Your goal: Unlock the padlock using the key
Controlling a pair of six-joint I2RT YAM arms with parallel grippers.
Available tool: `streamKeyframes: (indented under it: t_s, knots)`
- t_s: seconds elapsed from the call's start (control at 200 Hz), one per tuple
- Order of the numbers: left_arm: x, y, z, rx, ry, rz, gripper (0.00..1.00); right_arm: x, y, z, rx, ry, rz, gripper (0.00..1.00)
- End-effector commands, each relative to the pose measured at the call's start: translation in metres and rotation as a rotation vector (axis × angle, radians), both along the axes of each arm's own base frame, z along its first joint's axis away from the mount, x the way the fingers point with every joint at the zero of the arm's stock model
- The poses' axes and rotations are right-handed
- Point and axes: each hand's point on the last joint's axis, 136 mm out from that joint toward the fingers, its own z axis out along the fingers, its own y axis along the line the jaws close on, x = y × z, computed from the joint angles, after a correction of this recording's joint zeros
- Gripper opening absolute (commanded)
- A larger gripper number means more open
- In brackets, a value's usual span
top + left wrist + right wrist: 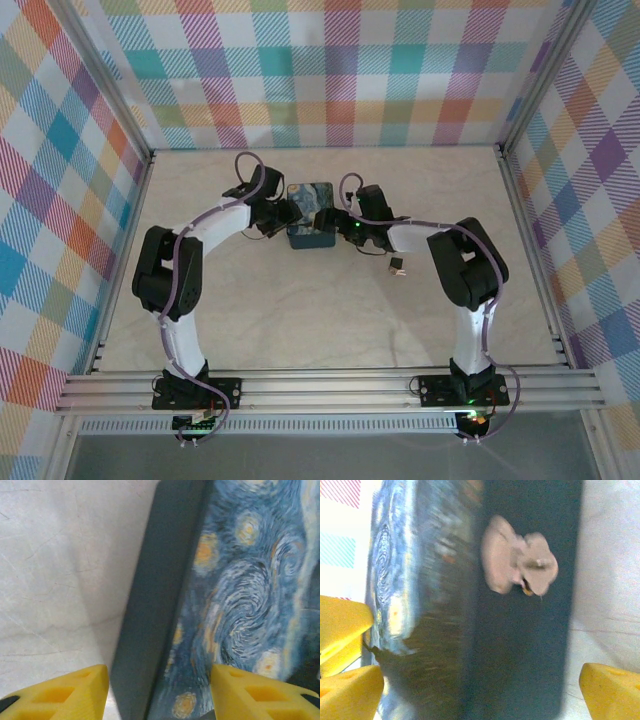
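Held left gripper (157,695) part open and right gripper (480,690) wide open, each astride the box (308,213) at top-view centre. Found the padlock (397,266) lower right of it, on the table (300,320), ungripped.

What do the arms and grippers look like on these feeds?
The left arm and right arm are built of white links with black joints, and a purple cable runs along each. A green light glows near the right wrist. The left gripper and right gripper have bright yellow fingers with moulded rectangular pockets.
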Motion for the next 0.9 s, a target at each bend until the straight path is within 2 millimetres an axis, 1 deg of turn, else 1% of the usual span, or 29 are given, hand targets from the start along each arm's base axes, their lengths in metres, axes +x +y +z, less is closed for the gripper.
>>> streamKeyframes:
  t_s: [0.0, 0.14, 0.195, 0.28, 0.35, 0.375, 0.385, 0.415, 0.42, 0.43, 0.445, 0.475, 0.515, 0.535, 0.585, 0.61, 0.625, 0.635, 0.65, 0.665, 0.67, 0.68, 0.695, 0.7, 0.72, 0.73, 0.795, 0.865, 0.895]
  knots:
    - [-0.025, 0.027, -0.050, 0.121, 0.143, 0.033, 0.55, -0.007, -0.013, 0.005, -0.007, 0.006, 0.016, 1.00]
    - [-0.023, 0.022, -0.046, 0.099, 0.139, 0.026, 0.54, -0.004, -0.029, 0.014, -0.017, -0.007, -0.003, 1.00]
    - [-0.021, 0.018, -0.037, 0.078, 0.121, 0.012, 0.54, -0.005, -0.033, 0.019, -0.026, -0.018, -0.001, 1.00]
    - [-0.017, 0.015, -0.009, 0.063, 0.051, -0.024, 0.56, -0.006, -0.045, 0.030, -0.058, -0.049, 0.004, 1.00]
    - [-0.015, 0.024, 0.022, 0.086, -0.026, -0.041, 0.60, -0.008, -0.060, 0.040, -0.100, -0.073, 0.000, 1.00]
    - [-0.014, 0.030, 0.032, 0.102, -0.056, -0.041, 0.63, -0.008, -0.068, 0.044, -0.113, -0.084, -0.001, 1.00]
    - [-0.013, 0.032, 0.037, 0.106, -0.067, -0.040, 0.70, -0.008, -0.071, 0.046, -0.117, -0.092, -0.002, 1.00]
    - [-0.013, 0.041, 0.047, 0.130, -0.096, -0.037, 0.87, -0.010, -0.082, 0.050, -0.137, -0.102, -0.009, 1.00]
    - [-0.013, 0.043, 0.048, 0.136, -0.100, -0.036, 0.89, -0.010, -0.084, 0.051, -0.141, -0.104, -0.010, 1.00]
    - [-0.013, 0.045, 0.051, 0.146, -0.107, -0.036, 0.96, -0.010, -0.089, 0.052, -0.149, -0.112, -0.014, 1.00]
    - [-0.013, 0.052, 0.054, 0.161, -0.119, -0.029, 1.00, -0.011, -0.095, 0.054, -0.162, -0.122, -0.018, 1.00]
    - [-0.013, 0.063, 0.059, 0.190, -0.142, -0.020, 1.00, -0.012, -0.111, 0.057, -0.199, -0.142, -0.042, 1.00]
    - [-0.012, 0.083, 0.066, 0.232, -0.178, 0.013, 1.00, -0.014, -0.135, 0.062, -0.256, -0.173, -0.088, 1.00]
    - [-0.014, 0.095, 0.065, 0.259, -0.184, 0.031, 1.00, -0.016, -0.147, 0.060, -0.286, -0.179, -0.106, 1.00]
    - [-0.015, 0.122, 0.067, 0.330, -0.243, 0.077, 1.00, -0.020, -0.178, 0.066, -0.347, -0.219, -0.164, 1.00]
    - [-0.018, 0.136, 0.064, 0.380, -0.271, 0.089, 1.00, -0.021, -0.193, 0.068, -0.380, -0.237, -0.196, 1.00]
    - [-0.017, 0.143, 0.067, 0.412, -0.304, 0.096, 1.00, -0.022, -0.202, 0.070, -0.399, -0.251, -0.218, 1.00]
    - [-0.020, 0.149, 0.063, 0.438, -0.312, 0.093, 1.00, -0.023, -0.208, 0.071, -0.410, -0.261, -0.229, 1.00]
    - [-0.016, 0.154, 0.071, 0.471, -0.370, 0.096, 1.00, -0.023, -0.216, 0.074, -0.427, -0.280, -0.248, 1.00]
    - [-0.017, 0.159, 0.073, 0.509, -0.411, 0.090, 1.00, -0.025, -0.223, 0.074, -0.445, -0.296, -0.260, 1.00]
    - [-0.019, 0.161, 0.069, 0.521, -0.411, 0.090, 1.00, -0.026, -0.225, 0.074, -0.450, -0.304, -0.264, 1.00]
    - [-0.022, 0.164, 0.067, 0.552, -0.426, 0.078, 1.00, -0.027, -0.230, 0.075, -0.459, -0.315, -0.273, 1.00]
    - [-0.025, 0.169, 0.065, 0.589, -0.454, 0.069, 1.00, -0.027, -0.235, 0.075, -0.474, -0.335, -0.283, 1.00]
    - [-0.024, 0.170, 0.068, 0.599, -0.470, 0.071, 1.00, -0.027, -0.237, 0.076, -0.481, -0.344, -0.288, 1.00]
    - [-0.030, 0.176, 0.064, 0.639, -0.494, 0.065, 1.00, -0.028, -0.247, 0.077, -0.513, -0.380, -0.310, 1.00]
    - [-0.032, 0.179, 0.064, 0.656, -0.503, 0.064, 1.00, -0.029, -0.248, 0.077, -0.518, -0.386, -0.313, 1.00]
    - [-0.042, 0.194, 0.052, 0.726, -0.505, 0.064, 1.00, -0.030, -0.268, 0.075, -0.619, -0.466, -0.367, 1.00]
    - [-0.045, 0.199, 0.034, 0.741, -0.505, 0.060, 1.00, -0.029, -0.289, 0.072, -0.688, -0.508, -0.447, 1.00]
    - [-0.045, 0.200, 0.030, 0.749, -0.524, 0.067, 1.00, -0.028, -0.295, 0.069, -0.692, -0.515, -0.471, 1.00]
